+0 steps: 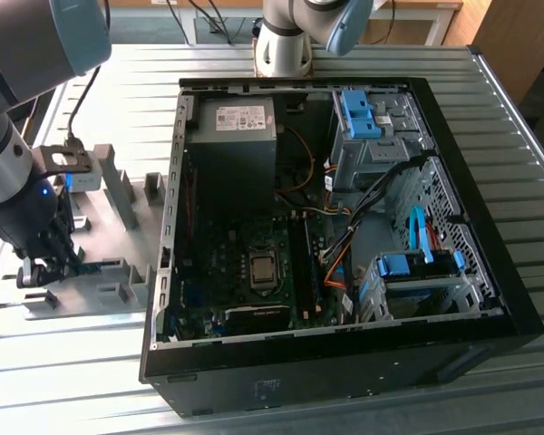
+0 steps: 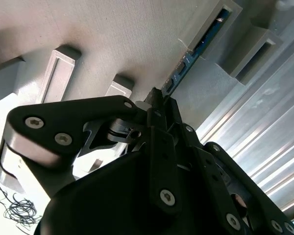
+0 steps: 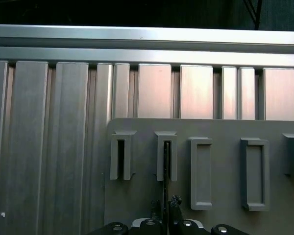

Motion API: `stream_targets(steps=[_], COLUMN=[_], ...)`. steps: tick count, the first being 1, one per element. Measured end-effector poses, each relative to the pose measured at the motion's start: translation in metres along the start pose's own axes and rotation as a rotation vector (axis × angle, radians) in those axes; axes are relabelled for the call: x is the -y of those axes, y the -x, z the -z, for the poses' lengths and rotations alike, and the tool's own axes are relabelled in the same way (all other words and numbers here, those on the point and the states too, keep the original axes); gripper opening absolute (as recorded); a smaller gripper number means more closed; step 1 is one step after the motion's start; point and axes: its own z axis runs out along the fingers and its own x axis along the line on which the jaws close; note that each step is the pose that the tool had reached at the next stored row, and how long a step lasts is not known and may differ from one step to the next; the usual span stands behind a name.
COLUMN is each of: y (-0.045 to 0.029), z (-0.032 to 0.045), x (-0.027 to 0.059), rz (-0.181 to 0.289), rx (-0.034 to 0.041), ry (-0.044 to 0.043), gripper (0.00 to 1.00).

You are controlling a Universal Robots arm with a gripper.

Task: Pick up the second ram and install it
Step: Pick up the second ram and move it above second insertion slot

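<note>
The second ram is a slim blue board standing on edge in a slotted block of the grey holder plate. In the first wrist view it shows as a thin dark edge running from a slot down to my fingers. My gripper is shut on the near end of the stick, one finger on each face. In the exterior view the gripper is low over the plate at the exterior view's left, with the ram beside it. The open computer case lies to the right, its motherboard exposed.
The holder plate carries several upright grey blocks and empty slots. It rests on a ribbed metal table. Inside the case are a power supply, loose cables and blue drive brackets.
</note>
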Motion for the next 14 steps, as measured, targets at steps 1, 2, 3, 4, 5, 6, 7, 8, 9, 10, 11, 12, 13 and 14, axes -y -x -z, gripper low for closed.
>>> stream_targets(steps=[1, 2, 3, 4, 5, 6, 7, 8, 9, 10, 11, 12, 13, 14], y=[0.0, 0.0, 0.0, 0.0, 0.0, 0.0, 0.0, 0.0, 0.0, 0.0, 0.0, 0.0, 0.0, 0.0], z=[-0.0001, -0.0003, -0.0004, -0.0005, -0.0005, -0.0006, -0.0006, -0.0006, -0.0006, -0.0006, -0.0006, -0.0006, -0.0006, -0.0006], x=[0.0001, 0.0003, 0.0004, 0.0004, 0.0004, 0.0004, 0.0005, 0.0005, 0.0005, 0.0005, 0.0005, 0.0005, 0.0005, 0.0005], rz=[0.0, 0.0, 0.0, 0.0, 0.0, 0.0, 0.0, 0.0, 0.0, 0.0, 0.0, 0.0, 0.0, 0.0], rx=[0.0, 0.0, 0.0, 0.0, 0.0, -0.0001, -0.0001, 0.0, 0.0, 0.0, -0.0001, -0.0001, 0.0, 0.0], ry=[0.0, -0.0001, -0.0001, -0.0001, 0.0, 0.0, 0.0, 0.0, 0.0, 0.0, 0.0, 0.0, 0.0, 0.0], gripper=[0.2, 0.2, 0.2, 0.2, 0.2, 0.2, 0.2, 0.2, 0.2, 0.2, 0.19, 0.19, 0.14, 0.14])
